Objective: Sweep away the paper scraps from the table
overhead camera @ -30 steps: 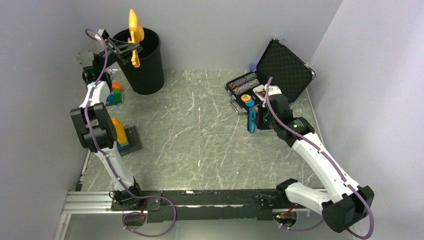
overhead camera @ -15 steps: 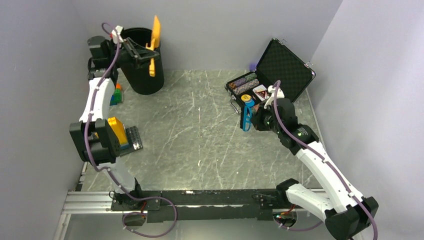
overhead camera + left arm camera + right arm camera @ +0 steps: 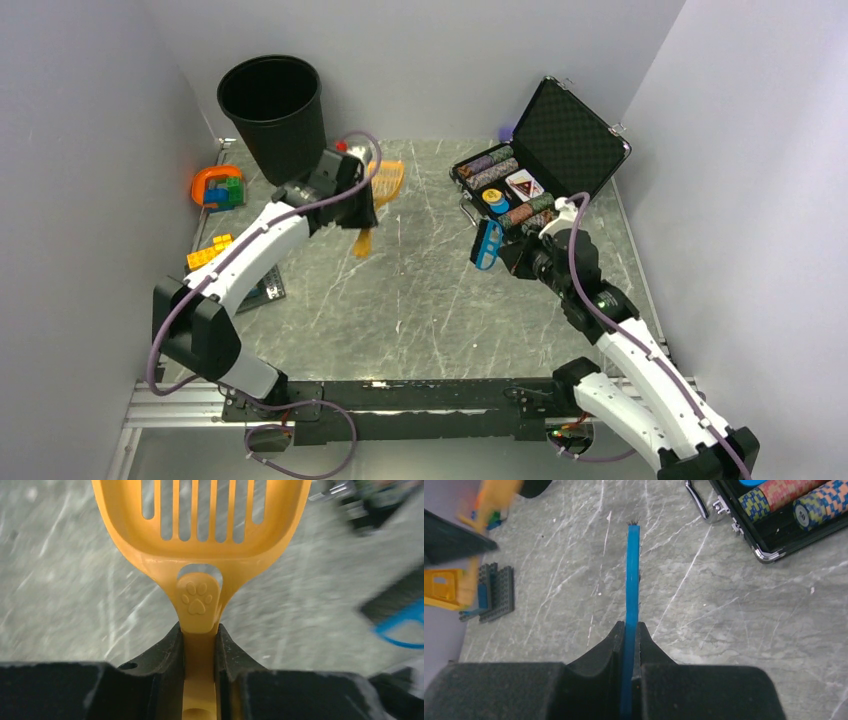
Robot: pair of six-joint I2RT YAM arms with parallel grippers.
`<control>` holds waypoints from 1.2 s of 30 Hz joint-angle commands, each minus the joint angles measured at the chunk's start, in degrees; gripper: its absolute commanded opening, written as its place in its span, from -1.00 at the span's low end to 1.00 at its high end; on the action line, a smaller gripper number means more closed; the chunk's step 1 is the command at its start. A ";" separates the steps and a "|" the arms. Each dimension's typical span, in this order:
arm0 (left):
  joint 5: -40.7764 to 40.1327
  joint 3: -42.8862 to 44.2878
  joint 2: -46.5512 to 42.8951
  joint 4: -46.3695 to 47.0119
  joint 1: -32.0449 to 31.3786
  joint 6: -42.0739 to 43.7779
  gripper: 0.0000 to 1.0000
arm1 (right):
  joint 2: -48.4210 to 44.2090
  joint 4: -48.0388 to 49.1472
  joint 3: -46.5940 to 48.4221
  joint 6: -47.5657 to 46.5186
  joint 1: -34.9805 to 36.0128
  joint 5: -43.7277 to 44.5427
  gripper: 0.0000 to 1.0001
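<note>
pinching the handle of the orange scoop (image 3: pixel 199 602), the left gripper (image 3: pixel 200 632) has its fingers (image 3: pixel 167 652) pressed in on both sides, just behind the paw-print boss. the slotted bowl points away from the wrist and carries nothing: only table (image 3: pixel 724 620) shows through the slots. it looks held above the surface, not resting on it, though the wrist view is too blurred to be sure.

right gripper (image 3: pixel 631 630): fingers (image 3: pixel 611 647) clamped on a thin blue brush (image 3: pixel 633 570), seen edge-on, with its tip out over bare marble. the brush is near the open chip case (image 3: pixel 575 125) and not touching it.

from above, the scoop hangs to the right of the black bin (image 3: pixel 285 140) and a little in front. toy bricks (image 3: pixel 218 190) lie by the left wall. the poker chips (image 3: pixel 819 505) sit inside the case.

paper scraps: none visible on the table in any view. the bin interior is dark, so i cannot tell whether they are in there.

judgement: the sweeping reads as finished or nearly so, with both tools in hand and nothing left to gather. the next move calls for a check of the edges and the ground beside bricks and case. if any scrap turns up, bring brush and scoop low together, with the brush pushing toward the bowl's lip. otherwise set the tools down clear of the case.
</note>
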 commanded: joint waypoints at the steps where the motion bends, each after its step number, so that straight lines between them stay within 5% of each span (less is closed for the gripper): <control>1: -17.63 -8.48 -2.14 2.53 -2.88 1.03 -1.00 | -4.08 8.17 -4.55 6.19 -0.29 0.41 -1.00; 7: -18.83 -20.11 -4.78 10.48 -2.93 -1.34 -1.00 | -3.77 17.95 -12.85 13.90 -0.26 -1.68 -1.00; 14: -21.06 -24.40 -3.55 11.62 -2.89 -1.80 -1.00 | 4.36 43.74 -21.18 24.57 -0.25 -4.35 -1.00; 28: -20.30 -26.09 -0.08 15.79 -2.50 -0.66 -1.00 | 44.57 70.10 -7.40 34.53 -2.29 -11.14 -0.98; 30: -20.20 -25.75 0.87 16.34 -2.43 -0.53 -1.00 | 49.41 68.79 -3.77 35.53 -3.19 -14.48 -0.61; 31: -20.04 -25.47 1.30 16.41 -2.41 -0.41 -1.00 | 51.25 67.79 -2.25 35.67 -3.58 -15.91 -0.12; 32: -19.86 -25.18 1.74 16.44 -2.43 -0.26 -1.00 | 52.31 66.81 -1.50 35.61 -3.81 -16.52 0.71; 33: -19.69 -24.85 2.10 16.50 -2.43 -0.16 -1.00 | 52.58 65.95 -1.43 35.46 -3.86 -15.93 0.96; 36: -19.35 -24.09 2.95 16.33 -2.46 0.20 -1.00 | 50.83 64.12 -3.07 33.78 -4.01 -13.97 0.99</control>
